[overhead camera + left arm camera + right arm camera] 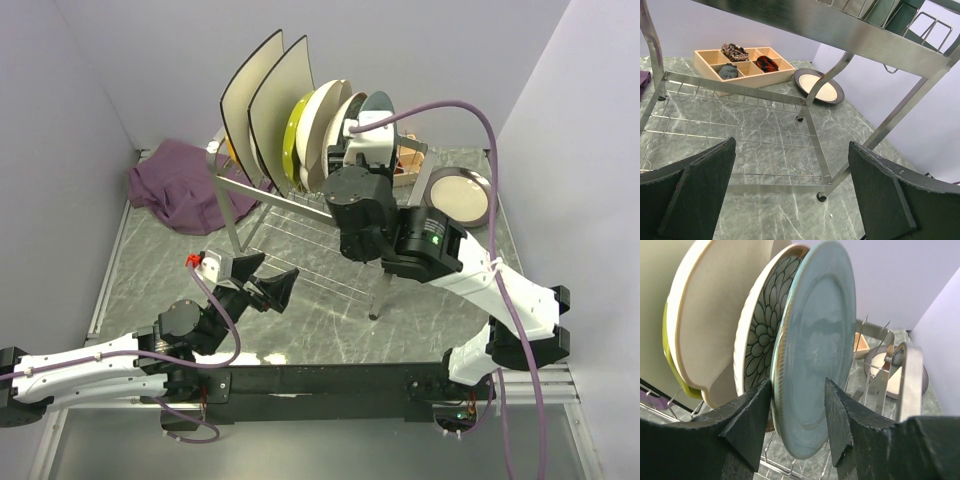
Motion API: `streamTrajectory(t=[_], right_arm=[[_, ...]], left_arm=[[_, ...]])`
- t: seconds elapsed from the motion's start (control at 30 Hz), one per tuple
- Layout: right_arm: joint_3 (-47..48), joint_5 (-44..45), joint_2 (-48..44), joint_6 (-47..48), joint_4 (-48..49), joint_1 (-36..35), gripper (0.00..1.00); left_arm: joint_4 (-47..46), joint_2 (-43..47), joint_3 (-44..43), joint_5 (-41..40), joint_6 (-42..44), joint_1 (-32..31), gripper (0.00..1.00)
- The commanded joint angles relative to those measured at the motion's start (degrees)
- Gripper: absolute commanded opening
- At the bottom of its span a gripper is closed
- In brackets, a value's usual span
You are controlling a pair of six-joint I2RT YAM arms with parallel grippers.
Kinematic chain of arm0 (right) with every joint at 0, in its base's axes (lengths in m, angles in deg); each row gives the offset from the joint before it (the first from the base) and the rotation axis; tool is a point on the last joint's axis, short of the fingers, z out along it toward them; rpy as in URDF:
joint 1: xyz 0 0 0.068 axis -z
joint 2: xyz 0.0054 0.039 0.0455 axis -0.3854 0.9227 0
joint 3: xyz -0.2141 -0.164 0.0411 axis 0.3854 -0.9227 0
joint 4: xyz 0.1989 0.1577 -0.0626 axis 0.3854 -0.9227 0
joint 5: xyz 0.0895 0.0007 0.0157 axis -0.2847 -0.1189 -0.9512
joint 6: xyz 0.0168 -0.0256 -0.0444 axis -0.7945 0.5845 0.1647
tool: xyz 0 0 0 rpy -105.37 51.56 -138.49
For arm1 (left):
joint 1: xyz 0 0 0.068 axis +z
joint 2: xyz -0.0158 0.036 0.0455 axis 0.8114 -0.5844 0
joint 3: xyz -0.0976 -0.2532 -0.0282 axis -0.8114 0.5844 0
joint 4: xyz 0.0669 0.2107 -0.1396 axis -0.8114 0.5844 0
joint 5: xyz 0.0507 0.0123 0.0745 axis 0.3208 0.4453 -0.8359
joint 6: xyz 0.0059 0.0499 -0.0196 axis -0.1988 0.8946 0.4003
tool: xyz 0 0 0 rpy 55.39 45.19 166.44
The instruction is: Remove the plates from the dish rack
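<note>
The dish rack (262,198) stands mid-table on tall legs with several plates upright in its tines: two large cream square ones (250,95), a yellow-green one (296,130), a cream round one (705,315), a petal-patterned one (762,325) and a teal-grey plate (815,340) at the right end. My right gripper (799,410) straddles the teal-grey plate's lower rim; one finger touches its back edge and the other stands off its face, so it is open. A brown-rimmed plate (458,195) lies flat on the table. My left gripper (792,185) hangs wide open and empty, low in front of the rack's lower shelf (740,125).
A wooden compartment box (742,62) with small items sits behind the rack, next to the flat plate. A purple cloth (175,185) lies at the back left. White walls close in on the left, back and right.
</note>
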Motion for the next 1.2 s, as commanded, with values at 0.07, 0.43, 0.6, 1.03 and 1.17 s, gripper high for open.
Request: streamTrajectory(t=[0.07, 0.43, 0.6, 1.03, 1.17], right_arm=[[2.7, 2.9, -3.3, 3.4, 3.7, 0.8, 0.56], [5.7, 3.2, -1.2, 5.6, 3.4, 0.8, 0.59], [4.2, 3.6, -1.6, 4.9, 3.1, 0.9, 0.56], [2.8, 0.3, -0.6, -12.1, -12.4, 4.9, 0.47], [3.9, 0.0, 0.4, -14.8, -16.2, 5.8, 0.46]], left_arm=[[-2.1, 0.2, -0.2, -0.3, 0.3, -0.3, 0.99], [-2.4, -0.5, -0.3, -0.5, 0.5, -0.3, 0.99], [-2.2, -0.5, -0.4, -0.5, 0.5, -0.3, 0.99], [-2.2, -0.5, -0.3, -0.6, 0.5, -0.3, 0.99], [-2.3, -0.4, -0.3, -0.7, 0.5, -0.3, 0.99]])
